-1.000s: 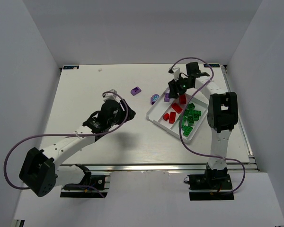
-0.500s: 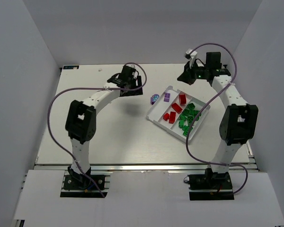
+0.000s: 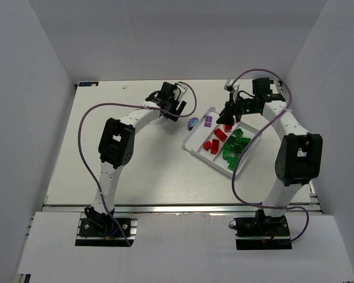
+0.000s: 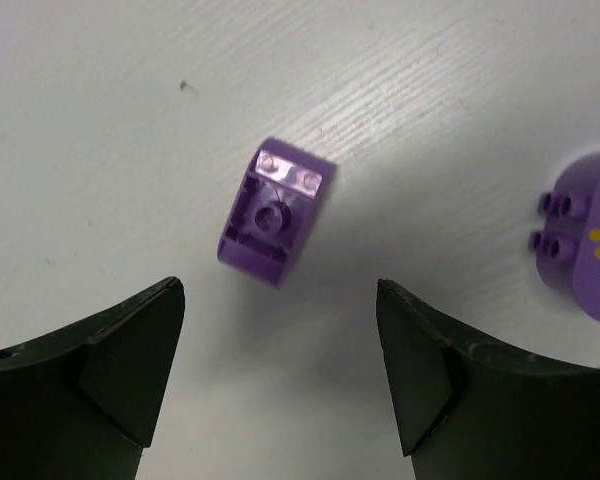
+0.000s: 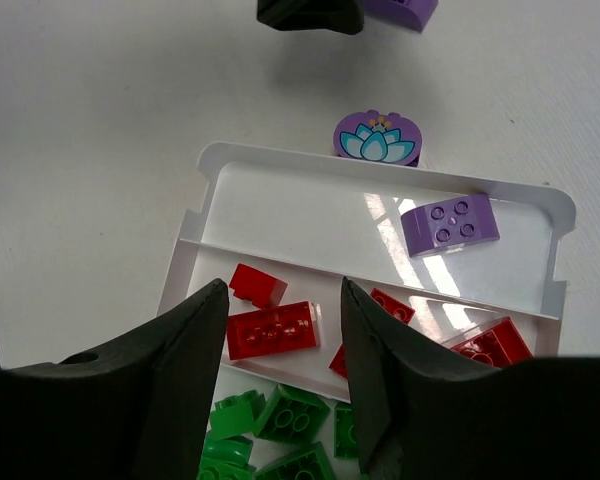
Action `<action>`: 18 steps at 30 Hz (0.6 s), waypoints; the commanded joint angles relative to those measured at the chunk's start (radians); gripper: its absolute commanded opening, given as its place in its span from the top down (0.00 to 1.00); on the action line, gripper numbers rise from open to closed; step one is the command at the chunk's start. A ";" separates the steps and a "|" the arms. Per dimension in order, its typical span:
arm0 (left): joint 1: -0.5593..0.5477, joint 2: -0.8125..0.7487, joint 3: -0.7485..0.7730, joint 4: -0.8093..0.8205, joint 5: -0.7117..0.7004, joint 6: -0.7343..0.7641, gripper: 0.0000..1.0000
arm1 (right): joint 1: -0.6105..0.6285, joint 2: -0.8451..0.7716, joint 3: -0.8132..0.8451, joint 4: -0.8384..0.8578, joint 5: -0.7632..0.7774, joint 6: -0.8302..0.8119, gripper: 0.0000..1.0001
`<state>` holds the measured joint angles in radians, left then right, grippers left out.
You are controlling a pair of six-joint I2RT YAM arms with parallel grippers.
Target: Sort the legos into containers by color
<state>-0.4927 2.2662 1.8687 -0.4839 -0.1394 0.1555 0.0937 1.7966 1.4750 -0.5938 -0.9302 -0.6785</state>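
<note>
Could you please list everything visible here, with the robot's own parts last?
table: one, white, under everything.
tray: one, white, three compartments, right of centre on the table.
purple brick: one, purple, alone in the compartment nearest the lotus brick.
red bricks: at least four, red, middle compartment.
green bricks: too crowded to count, green, third compartment.
lotus brick: one, purple with a printed flower, on the table beside the tray's outer wall.
loose purple brick: one, purple, on the table below the left gripper.
left gripper: one, black, open, above the loose purple brick.
right gripper: one, black, open, above the tray.
</note>
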 commanded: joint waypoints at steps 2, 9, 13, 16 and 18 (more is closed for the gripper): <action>0.009 0.059 0.069 0.059 0.006 0.105 0.13 | -0.009 -0.083 -0.016 -0.009 -0.015 -0.016 0.46; 0.036 0.113 0.098 0.119 0.043 0.121 0.15 | -0.025 -0.115 -0.050 0.005 -0.009 -0.001 0.46; 0.042 0.142 0.127 0.111 0.052 0.119 0.17 | -0.032 -0.134 -0.074 0.012 -0.004 -0.003 0.46; 0.045 0.139 0.115 0.117 0.073 0.115 0.22 | -0.034 -0.140 -0.087 0.022 -0.005 0.008 0.46; 0.045 0.136 0.096 0.119 0.102 0.108 0.29 | -0.035 -0.140 -0.090 0.029 -0.009 0.022 0.46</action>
<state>-0.4488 2.4145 1.9656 -0.3695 -0.0868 0.2619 0.0650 1.6985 1.3911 -0.5945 -0.9226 -0.6750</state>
